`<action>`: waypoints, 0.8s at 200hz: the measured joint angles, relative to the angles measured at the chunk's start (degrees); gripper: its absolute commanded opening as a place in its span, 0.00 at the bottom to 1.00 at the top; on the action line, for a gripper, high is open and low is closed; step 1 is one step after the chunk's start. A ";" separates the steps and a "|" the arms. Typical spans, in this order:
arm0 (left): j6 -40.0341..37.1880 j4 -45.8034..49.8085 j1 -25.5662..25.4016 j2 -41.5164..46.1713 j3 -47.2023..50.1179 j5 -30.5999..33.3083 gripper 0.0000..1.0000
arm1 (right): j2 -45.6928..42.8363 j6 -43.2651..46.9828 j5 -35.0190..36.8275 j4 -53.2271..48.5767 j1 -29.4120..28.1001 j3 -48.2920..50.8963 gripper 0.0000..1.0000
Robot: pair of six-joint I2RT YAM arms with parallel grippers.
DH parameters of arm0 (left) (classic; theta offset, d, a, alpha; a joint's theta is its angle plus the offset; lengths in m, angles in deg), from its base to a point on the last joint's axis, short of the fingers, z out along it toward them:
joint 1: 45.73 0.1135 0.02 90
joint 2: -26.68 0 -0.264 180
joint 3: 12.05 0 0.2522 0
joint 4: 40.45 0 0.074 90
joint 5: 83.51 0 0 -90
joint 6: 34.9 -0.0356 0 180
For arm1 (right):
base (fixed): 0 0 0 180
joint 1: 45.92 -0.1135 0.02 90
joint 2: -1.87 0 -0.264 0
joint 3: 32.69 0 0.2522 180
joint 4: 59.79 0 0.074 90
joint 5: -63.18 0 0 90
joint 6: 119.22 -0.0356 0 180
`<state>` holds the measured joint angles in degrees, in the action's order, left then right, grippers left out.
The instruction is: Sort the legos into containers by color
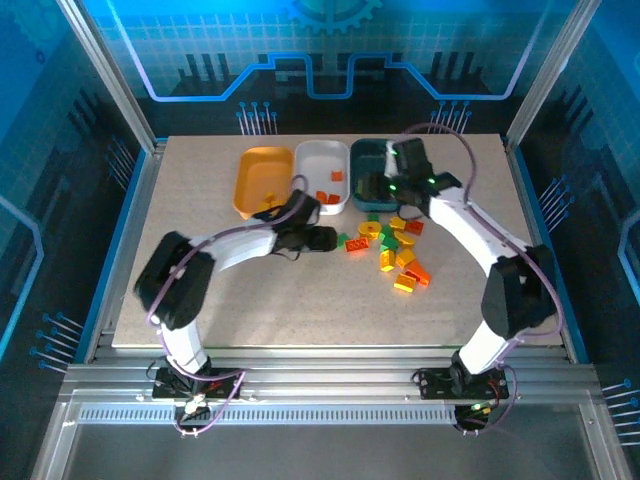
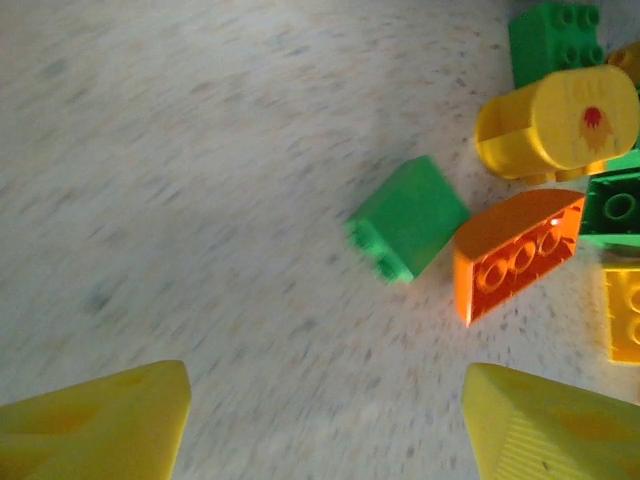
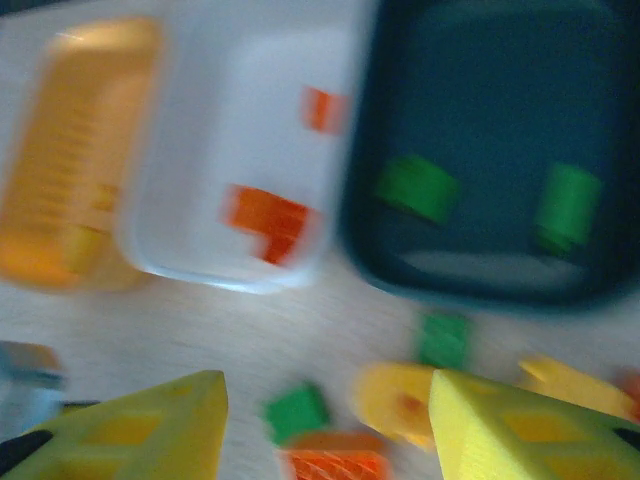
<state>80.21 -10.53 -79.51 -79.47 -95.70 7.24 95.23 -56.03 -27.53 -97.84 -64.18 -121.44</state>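
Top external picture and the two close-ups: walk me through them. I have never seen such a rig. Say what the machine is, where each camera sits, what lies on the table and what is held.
These are two robot arms bolted at the near edge of a table. The top view looks down from above and behind them. The other two pictures come from cameras on the wrists, so the yellow wedges at the bottom are each hand's own fingers. The left hand is open beside the loose legos; the right hand is open near the trays. Three trays stand in a row: an orange-yellow tray, a white tray, a dark teal tray. The white one has orange-red bricks, the teal one green bricks. Nothing is held.
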 measured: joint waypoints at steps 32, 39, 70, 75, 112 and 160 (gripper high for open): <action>-3.76 4.96 -3.32 -10.36 -9.77 6.58 0.71 | -5.95 -1.44 0.26 -1.18 3.58 13.92 0.57; -4.07 6.08 -3.30 -11.32 -10.21 7.67 0.71 | -7.37 -1.44 0.24 -1.62 3.56 15.37 0.58; -4.11 7.61 -3.21 -12.20 -11.96 8.90 0.72 | -13.75 -1.14 0.26 -1.22 3.76 16.83 0.58; -4.13 7.61 -3.28 -12.20 -12.15 8.90 0.72 | -14.38 -1.03 0.22 -0.98 3.82 16.83 0.58; -5.38 8.13 -5.75 -13.27 -13.75 8.96 0.72 | -15.56 -0.59 -0.50 -0.24 5.25 16.98 0.58; -9.14 8.20 -8.33 -14.67 -14.32 10.86 0.76 | -15.58 -0.59 -1.46 -0.04 6.23 18.45 0.59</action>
<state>71.07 -2.33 -87.84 -94.13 -110.02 18.10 79.64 -56.62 -29.00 -97.89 -57.95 -102.99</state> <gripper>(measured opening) 0.755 0.585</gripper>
